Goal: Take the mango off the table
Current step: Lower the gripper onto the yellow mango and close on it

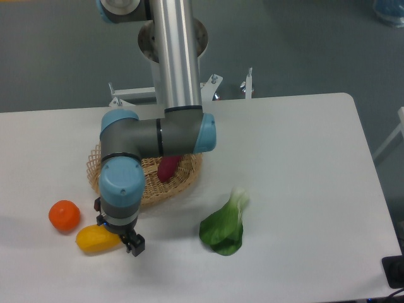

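1. The gripper is seen low over the near left part of the table, directly above the right end of the mango; both dark fingers are made out, and they are wide apart.
2. The mango is found lying on the tabletop, its right end hidden under the gripper and wrist, its yellow-orange left part exposed.
3. A round orange is seen just beside the mango, to its upper left, resting on the table.
4. A leafy green vegetable is laid on the table well to the right of the gripper.
5. A woven wicker basket is placed behind the mango, partly covered by the arm's grey and blue joints.
6. A purple-red sweet potato is held inside the basket, partly hidden by the arm.
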Motion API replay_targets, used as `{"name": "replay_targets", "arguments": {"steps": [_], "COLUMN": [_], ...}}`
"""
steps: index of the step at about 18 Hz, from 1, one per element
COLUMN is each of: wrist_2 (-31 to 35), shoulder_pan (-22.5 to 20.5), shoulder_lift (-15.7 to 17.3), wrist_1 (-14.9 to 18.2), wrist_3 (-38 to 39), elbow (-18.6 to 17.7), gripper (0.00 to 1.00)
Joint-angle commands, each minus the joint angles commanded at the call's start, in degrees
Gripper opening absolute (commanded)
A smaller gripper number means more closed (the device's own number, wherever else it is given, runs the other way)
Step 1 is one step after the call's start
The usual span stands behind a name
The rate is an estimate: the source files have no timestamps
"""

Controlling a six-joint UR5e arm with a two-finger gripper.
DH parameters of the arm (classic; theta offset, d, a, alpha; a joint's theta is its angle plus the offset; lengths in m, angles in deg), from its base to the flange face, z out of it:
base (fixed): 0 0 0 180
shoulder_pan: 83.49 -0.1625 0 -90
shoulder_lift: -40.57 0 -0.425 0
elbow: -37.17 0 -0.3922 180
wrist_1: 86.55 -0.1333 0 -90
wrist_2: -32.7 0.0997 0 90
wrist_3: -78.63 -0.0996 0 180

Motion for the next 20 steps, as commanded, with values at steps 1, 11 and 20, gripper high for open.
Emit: {"name": "replay_targets", "arguments": {"steps": [1,11,20], "wrist_2": [0.0,0.2,0.4], "shoulder_pan": [0.0,1.5,2.3], "shoulder_lift": [-0.3,-1.3,-2.7], "wrist_1": [-0.4,-0.9,-4.0], "wrist_3": [0.0,0.4,2.3], "elbow": [0.0,-0.7,-0.6], "gripper": [1.00,1.00,0.77]}}
